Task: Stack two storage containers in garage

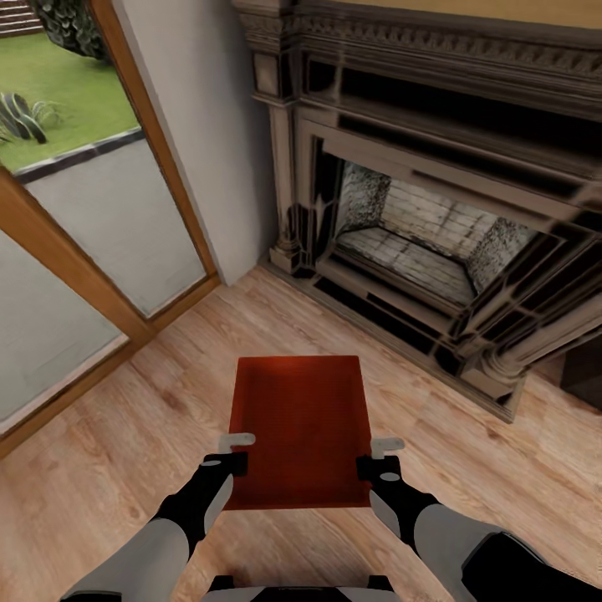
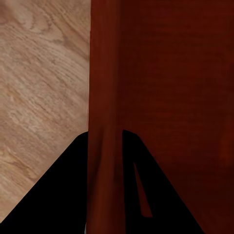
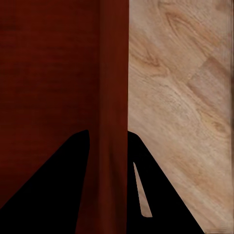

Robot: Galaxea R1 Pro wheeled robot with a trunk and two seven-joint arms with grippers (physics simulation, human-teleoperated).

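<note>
your two arms reach forward from the bottom of the head view, forearms angled slightly inward, wrists level, one on each long side of the storage container (image 1: 303, 426). your left gripper (image 1: 237, 451) sits on the container's left wall near its near end, and your right gripper (image 1: 378, 456) on the right wall at about the same place, so the two mirror each other. in the left wrist view the red wall (image 2: 105, 146) runs straight between the two dark fingers (image 2: 58, 195), which close against it on either side; the right wrist view shows the same, with the wall (image 3: 111, 146) pinched between its fingers (image 3: 53, 190). both grippers are clamped on the container's rim. the container is red-orange, rectangular, low-walled, its open top facing up and its long axis pointing away from you. whether it rests on the boards or is lifted off them you cannot tell. under and around it lies the light wood-plank floor (image 1: 125, 435). ahead to the right stands the dark-framed fireplace (image 1: 418, 242), and to the left the wood-framed glass doors (image 1: 75, 251) with grass beyond.
</note>
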